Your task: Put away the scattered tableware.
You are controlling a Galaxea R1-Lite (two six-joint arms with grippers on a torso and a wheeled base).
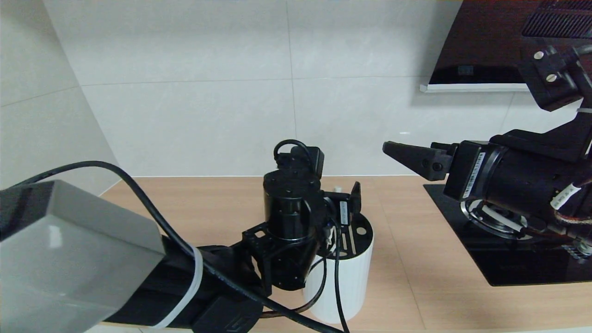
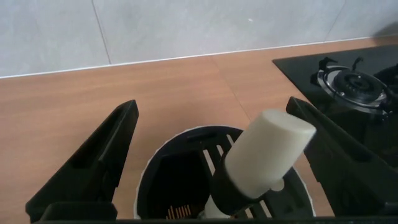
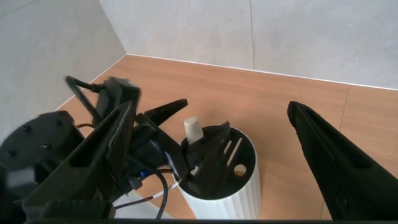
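left gripper (image 2: 211,107): released, jaws spread wide over the holder, flanking the handle
utensil (image 2: 268,152): cream handle, standing tilted in the holder's slotted top
holder (image 1: 351,277): white, on counter (image 1: 208,203)
right gripper (image 3: 211,111): released, raised near stove (image 1: 508,259)

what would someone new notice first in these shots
The white ribbed utensil holder on the wooden counter stands out first, a cream-handled utensil poking up from its black slotted top. The left gripper sits open just above it, a finger on each side of that handle. Off to the right, the open right gripper hangs raised near a black gas stove.
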